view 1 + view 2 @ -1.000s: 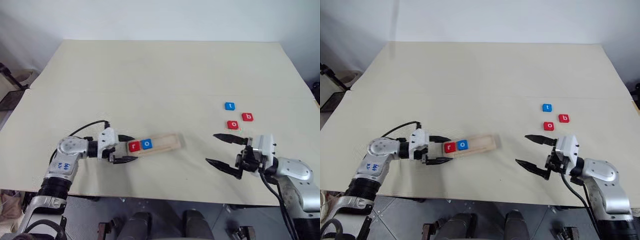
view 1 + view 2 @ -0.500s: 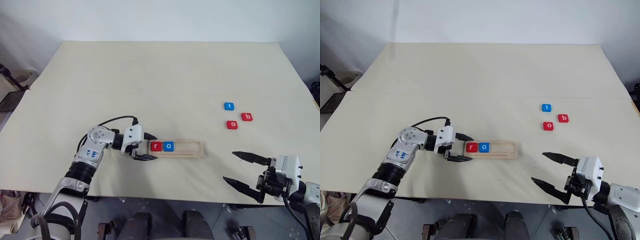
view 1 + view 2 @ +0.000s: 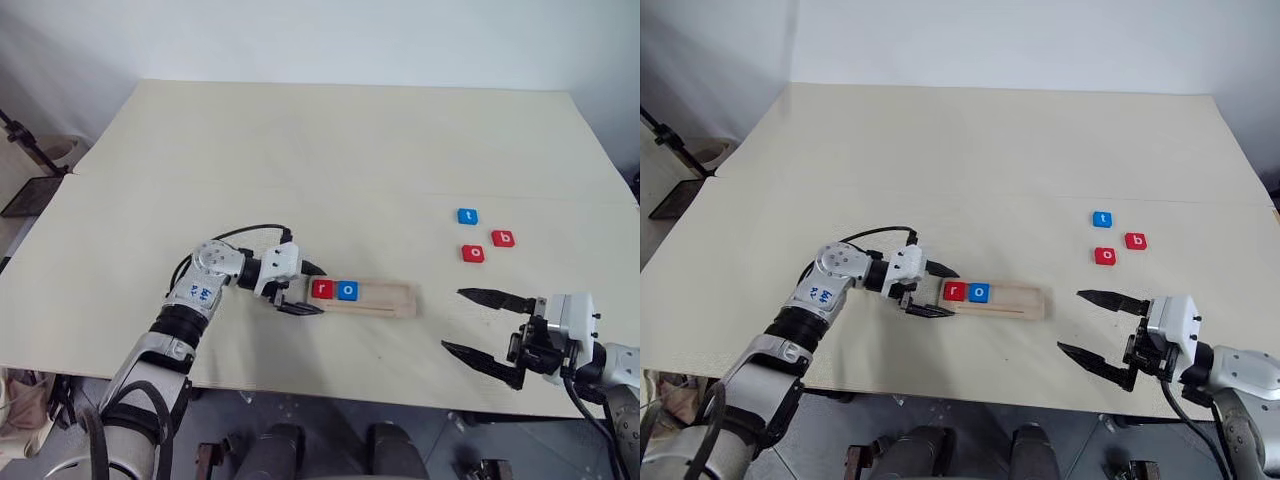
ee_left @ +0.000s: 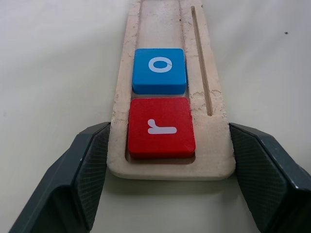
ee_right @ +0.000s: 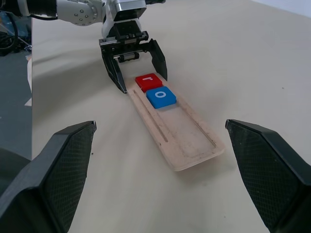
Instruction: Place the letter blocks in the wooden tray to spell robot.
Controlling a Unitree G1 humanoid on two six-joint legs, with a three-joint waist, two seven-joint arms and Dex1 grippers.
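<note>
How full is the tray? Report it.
Partly full. The tray holds two blocks at its left end, red r and blue o; the rest of its groove is bare.

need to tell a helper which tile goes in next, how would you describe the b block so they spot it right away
Start at the wooden tray near the table's front edge, then look beyond its empty end to three loose tiles. The b block is the red one nearest the table's right edge, beside the red o block and nearer than the blue t block.

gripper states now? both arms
Left gripper: fingers either side of the tray end; contact cannot be told.
Right gripper: open, holding nothing.
</note>
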